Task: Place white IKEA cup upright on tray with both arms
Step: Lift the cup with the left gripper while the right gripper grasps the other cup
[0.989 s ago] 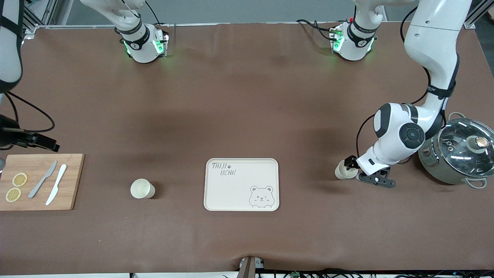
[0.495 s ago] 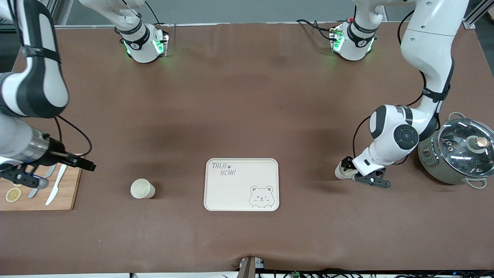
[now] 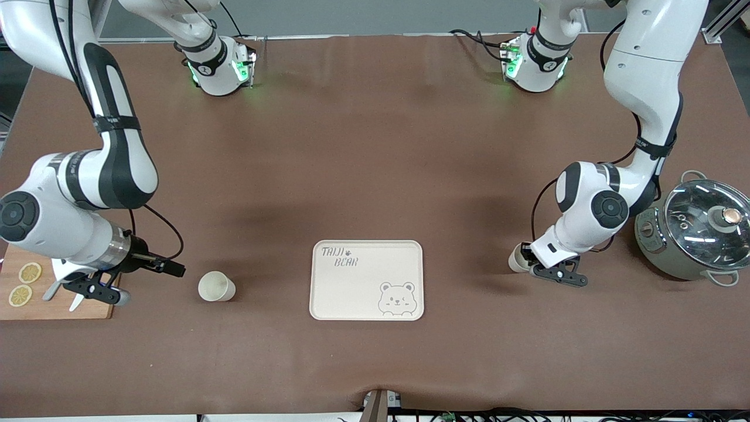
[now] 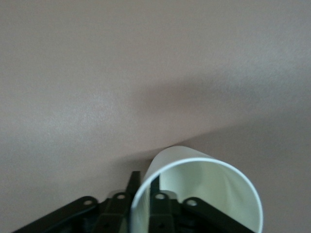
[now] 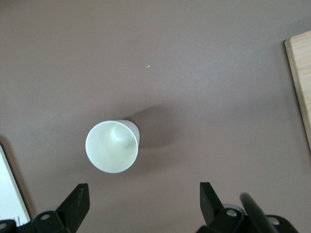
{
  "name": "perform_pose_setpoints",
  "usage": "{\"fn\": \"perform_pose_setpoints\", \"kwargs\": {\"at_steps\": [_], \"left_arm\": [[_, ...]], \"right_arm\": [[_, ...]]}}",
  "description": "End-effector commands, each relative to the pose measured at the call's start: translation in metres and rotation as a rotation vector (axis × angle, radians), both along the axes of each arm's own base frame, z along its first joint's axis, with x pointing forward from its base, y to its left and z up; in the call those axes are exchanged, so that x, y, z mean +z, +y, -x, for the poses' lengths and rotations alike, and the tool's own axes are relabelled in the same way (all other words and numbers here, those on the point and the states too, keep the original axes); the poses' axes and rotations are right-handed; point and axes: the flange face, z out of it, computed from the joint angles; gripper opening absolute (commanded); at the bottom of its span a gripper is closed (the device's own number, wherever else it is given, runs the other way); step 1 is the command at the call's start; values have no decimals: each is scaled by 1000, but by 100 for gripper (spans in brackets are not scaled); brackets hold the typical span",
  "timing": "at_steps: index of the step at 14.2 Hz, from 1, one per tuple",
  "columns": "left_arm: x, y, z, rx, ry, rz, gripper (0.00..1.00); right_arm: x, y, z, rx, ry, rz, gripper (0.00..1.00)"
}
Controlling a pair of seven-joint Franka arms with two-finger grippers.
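Two cups, neither on tray [image 3: 366, 280].
Left gripper [image 3: 526, 258] clamped on cup wall [image 4: 197, 191], toward left arm's end; right gripper [image 5: 141, 204], fingers apart, still well above table, short of second cup [image 5: 112, 146].

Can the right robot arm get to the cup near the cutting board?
Probably yes. The right gripper is open high above and to the side of that cup, which stands alone on bare table with nothing between them.
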Motion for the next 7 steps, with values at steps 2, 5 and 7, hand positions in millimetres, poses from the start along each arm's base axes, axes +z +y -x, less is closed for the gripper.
{"fn": "perform_pose_setpoints", "kwargs": {"at_steps": [2,5,7], "left_arm": [[27,-18,-13,26,-59,3,0],[52,-71,-28,100,-87,33,0],[60,-114,-40,144,-48,35,0]], "right_arm": [[-23,3,-8,2,-40,-4,100],[-40,4,-13,1,-57,-3,100],[-51,5,-15,14,-59,-1,100]]}}
